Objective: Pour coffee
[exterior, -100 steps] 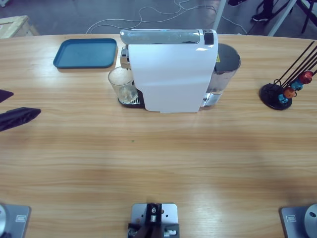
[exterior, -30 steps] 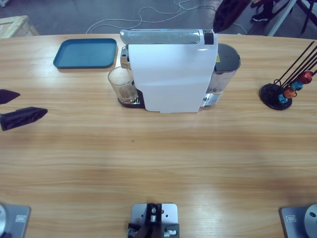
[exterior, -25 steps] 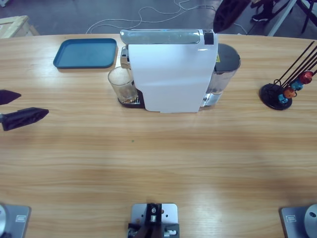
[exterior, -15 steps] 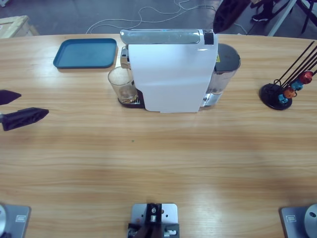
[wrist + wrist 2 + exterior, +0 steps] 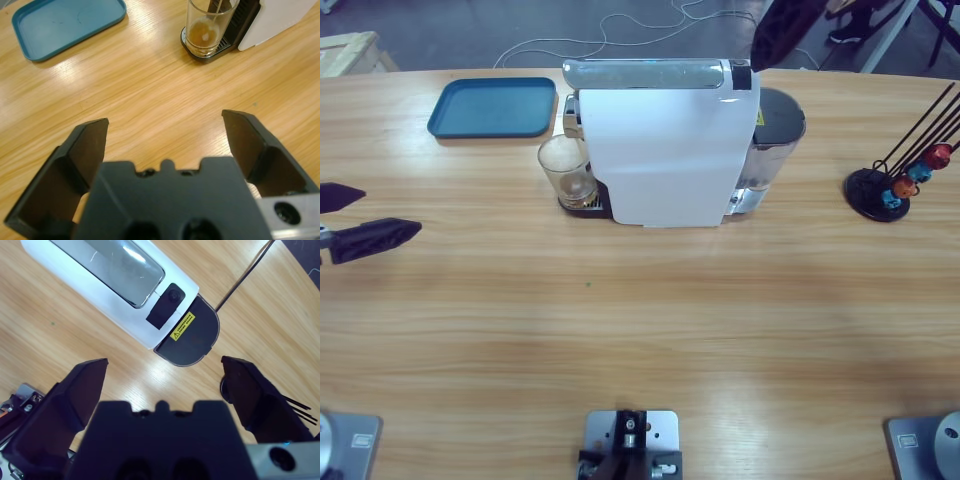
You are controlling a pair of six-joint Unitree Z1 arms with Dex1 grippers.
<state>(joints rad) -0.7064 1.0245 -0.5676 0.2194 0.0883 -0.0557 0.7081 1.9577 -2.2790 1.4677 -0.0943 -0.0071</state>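
A clear glass tumbler (image 5: 565,172) stands on the drip tray of a white coffee machine (image 5: 665,150), under its spout. A shallow layer of brownish coffee (image 5: 204,36) lies in the tumbler (image 5: 207,27). My left gripper (image 5: 390,210) hovers open at the table's left edge, well short of the tumbler and pointing toward it. In its wrist view the left gripper (image 5: 165,122) holds nothing. My right gripper (image 5: 165,362) is open and empty high above the machine's top (image 5: 107,275). It shows as a dark shape (image 5: 778,30) at the top edge of the high view.
A blue tray (image 5: 493,107) lies behind and left of the machine. The machine's dark water tank (image 5: 775,130) sits at its right end. A black capsule stand (image 5: 895,190) with coloured capsules is at the far right. Cables trail on the floor behind the table.
The left gripper has crept a little to the right. The right gripper's dark shape has come into the top edge. Brownish liquid now shows in the tumbler.
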